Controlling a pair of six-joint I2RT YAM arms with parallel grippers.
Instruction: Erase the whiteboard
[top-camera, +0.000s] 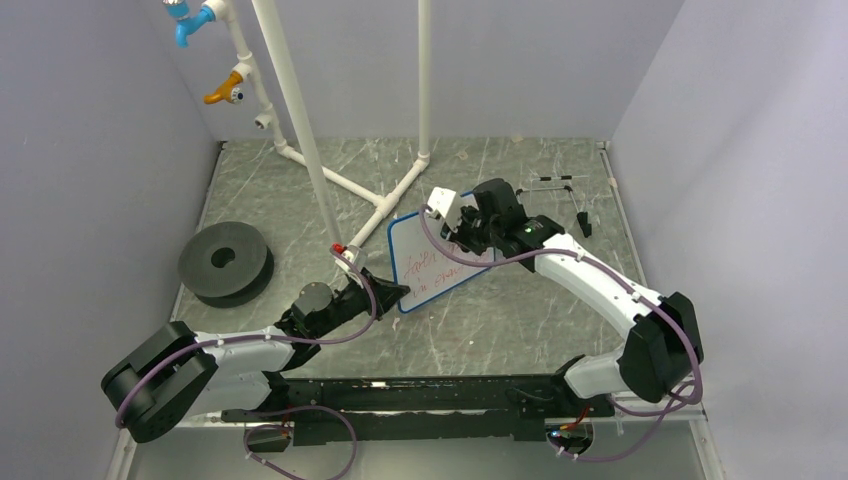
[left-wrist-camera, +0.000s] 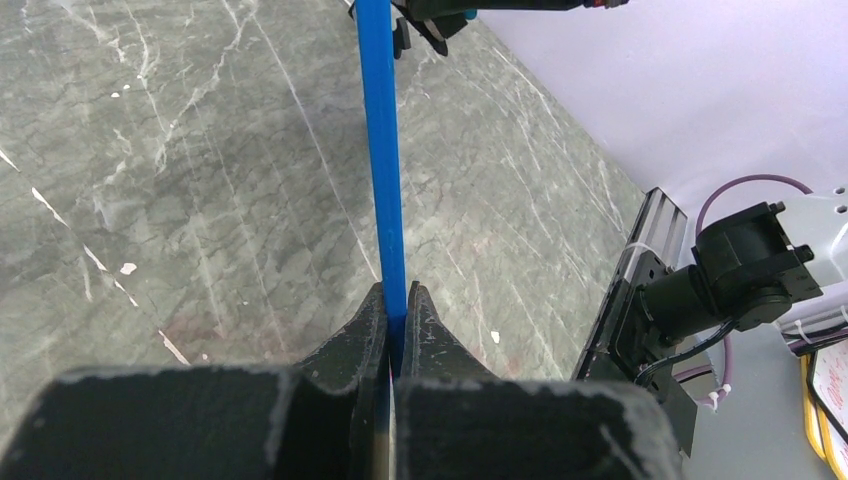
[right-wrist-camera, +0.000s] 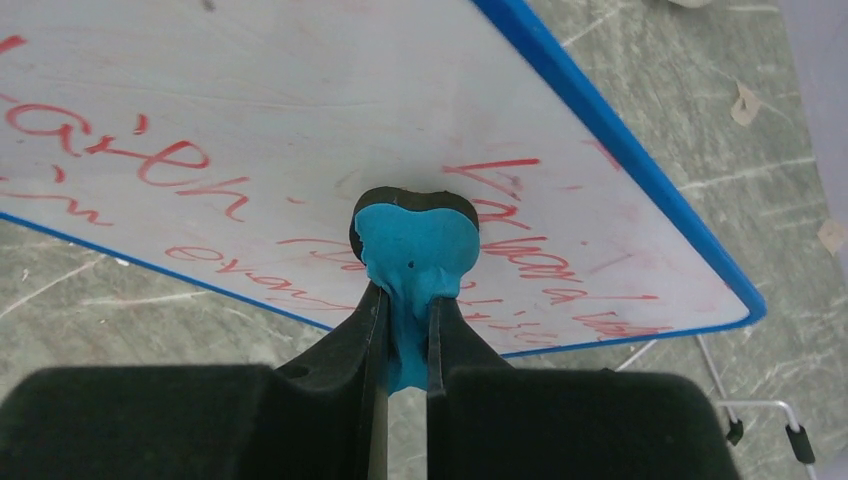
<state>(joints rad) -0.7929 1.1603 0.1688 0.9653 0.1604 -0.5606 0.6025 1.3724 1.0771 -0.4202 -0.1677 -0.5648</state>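
Observation:
The whiteboard (top-camera: 432, 262) is a small white board with a blue rim, held tilted above the table and bearing red handwriting. My left gripper (top-camera: 393, 293) is shut on its near-left edge; in the left wrist view the blue rim (left-wrist-camera: 385, 170) runs up from between the jaws of my left gripper (left-wrist-camera: 398, 305). My right gripper (top-camera: 462, 227) is shut on a blue eraser (right-wrist-camera: 415, 250) with a black pad, pressed against the written face of the whiteboard (right-wrist-camera: 300, 110). In the right wrist view my right gripper (right-wrist-camera: 403, 300) has red lines on both sides of it.
A black ring-shaped weight (top-camera: 225, 261) lies at the left. A white pipe frame (top-camera: 350, 185) stands at the back. A thin silver-grey wire easel stand (top-camera: 565, 195) with black feet lies at the back right, also seen in the right wrist view (right-wrist-camera: 760, 415). Grey walls close both sides.

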